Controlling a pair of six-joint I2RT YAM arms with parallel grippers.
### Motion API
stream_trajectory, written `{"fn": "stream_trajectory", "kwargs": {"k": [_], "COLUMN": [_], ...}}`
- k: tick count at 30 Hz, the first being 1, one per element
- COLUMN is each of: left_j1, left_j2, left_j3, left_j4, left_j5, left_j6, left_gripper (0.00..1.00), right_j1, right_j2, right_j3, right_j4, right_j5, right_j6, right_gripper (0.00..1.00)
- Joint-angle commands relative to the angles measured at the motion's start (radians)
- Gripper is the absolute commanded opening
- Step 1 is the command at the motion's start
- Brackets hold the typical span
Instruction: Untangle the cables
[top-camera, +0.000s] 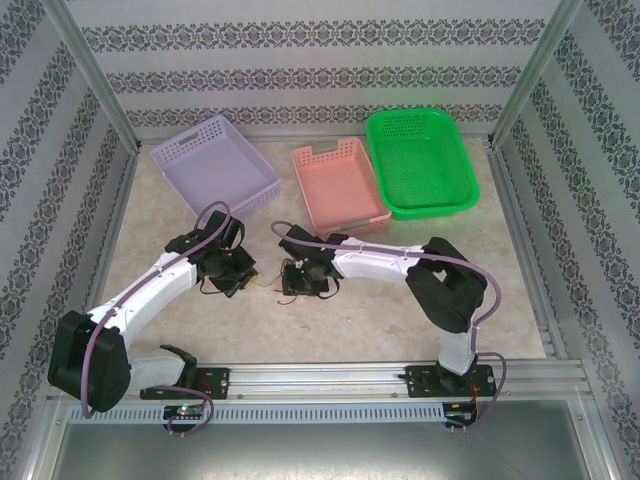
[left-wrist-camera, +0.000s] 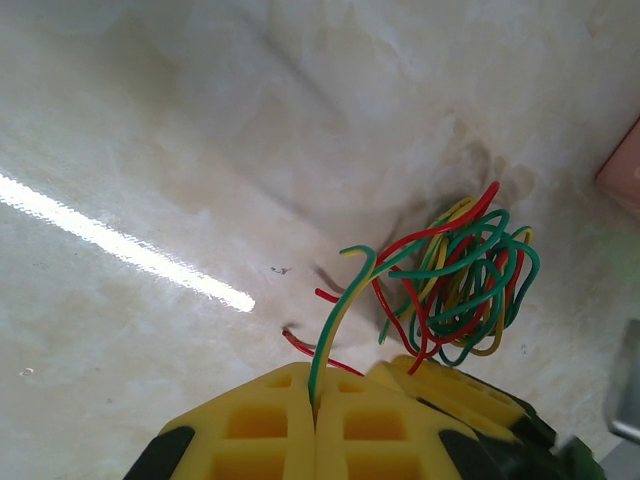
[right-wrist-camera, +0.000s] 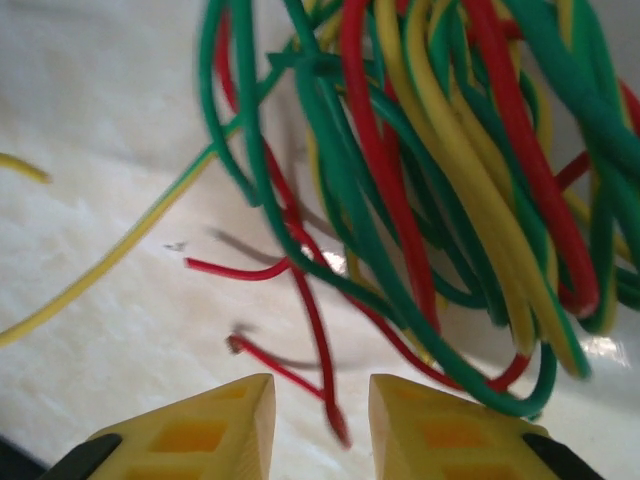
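The cables (left-wrist-camera: 465, 285) form a small knot of green, yellow and red wires on the pale table, between the two grippers (top-camera: 268, 283). My left gripper (left-wrist-camera: 316, 385) is shut on one green-and-yellow wire (left-wrist-camera: 335, 315) that rises from its yellow fingers and curves into the knot. My right gripper (right-wrist-camera: 322, 395) stands open just under the knot (right-wrist-camera: 450, 180), with a loose red wire end (right-wrist-camera: 325, 370) lying between its fingertips, not clamped. The green-and-yellow wire (right-wrist-camera: 120, 250) runs off to the left there. From above, the left gripper (top-camera: 240, 275) and right gripper (top-camera: 297, 278) sit close together.
Three baskets stand at the back of the table: lilac (top-camera: 215, 165), pink (top-camera: 338, 185) and green (top-camera: 420, 160). Patterned walls close in both sides. The right gripper's yellow fingers (left-wrist-camera: 450, 385) lie right beside the left gripper's.
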Motion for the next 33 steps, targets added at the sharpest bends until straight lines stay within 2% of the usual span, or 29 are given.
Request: {"fn": "stream_trajectory", "kwargs": {"k": [1,4,6,13,17,21,27,30,33], "left_j1": [0.002,0.003,0.003,0.010,0.047,0.089,0.101,0.102,0.101], "left_j2": [-0.008,-0.011,-0.011,0.003,0.014,0.018,0.058,0.071,0.082], "left_j3": [-0.006,-0.005,0.000,0.055,0.065,0.064,0.079,0.087,0.085], "left_j4": [0.000,-0.006,-0.021,-0.152,-0.196,-0.197,-0.182,-0.174,-0.134], "left_j5": [0.005,-0.003,-0.018,-0.186,-0.262,-0.287,-0.282,-0.282,-0.246], "left_j6": [-0.013,-0.013,-0.005,0.072,0.113,0.137,0.146,0.142,0.143], "left_gripper": [0.00,0.00,0.00,0.00,0.00,0.00,0.00,0.00,0.00], "right_j1": [0.000,-0.003,-0.006,-0.081,-0.198,-0.356,-0.528,-0.551,-0.532], "right_j2": [0.039,0.035,0.007,-0.231,-0.409,-0.555,-0.630,-0.626,-0.612], "right_j3": [0.025,0.029,0.027,-0.114,-0.242,-0.331,-0.351,-0.346,-0.345], "right_j4": [0.001,0.011,-0.001,-0.053,-0.109,-0.162,-0.218,-0.229,-0.216], "right_j5": [-0.009,-0.001,0.021,0.040,0.010,0.015,0.044,0.040,0.017], "right_j6": [0.005,-0.008,-0.034,-0.188,-0.250,-0.275,-0.280,-0.292,-0.293], "right_gripper": [0.28,0.17,0.00,0.00,0.00,0.00,0.00,0.00,0.00]}}
